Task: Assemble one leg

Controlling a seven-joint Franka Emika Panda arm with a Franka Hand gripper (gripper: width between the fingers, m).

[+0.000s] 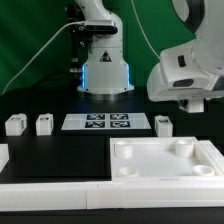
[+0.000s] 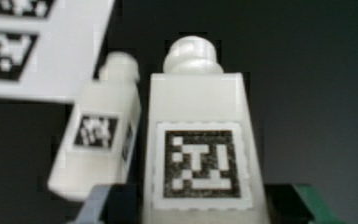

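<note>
In the wrist view a white leg (image 2: 197, 120) with a black-and-white tag and a round peg at its far end sits between my gripper's (image 2: 202, 208) two fingers (image 2: 108, 203). The dark pads press against both of its sides, so the gripper is shut on it. A second leg (image 2: 96, 125) lies on the black table just beside it. In the exterior view the gripper (image 1: 196, 103) hangs low at the right, near a leg (image 1: 163, 124) on the table. The held leg's white end shows there. Two more legs (image 1: 15, 124) (image 1: 43, 123) stand at the exterior view's left.
The marker board (image 1: 97, 122) lies in the middle, in front of the robot base (image 1: 105, 70), and shows in the wrist view (image 2: 34, 45) too. A large flat white tray-like piece with round sockets (image 1: 165, 165) lies at the front right. A white rail (image 1: 60, 188) runs along the front.
</note>
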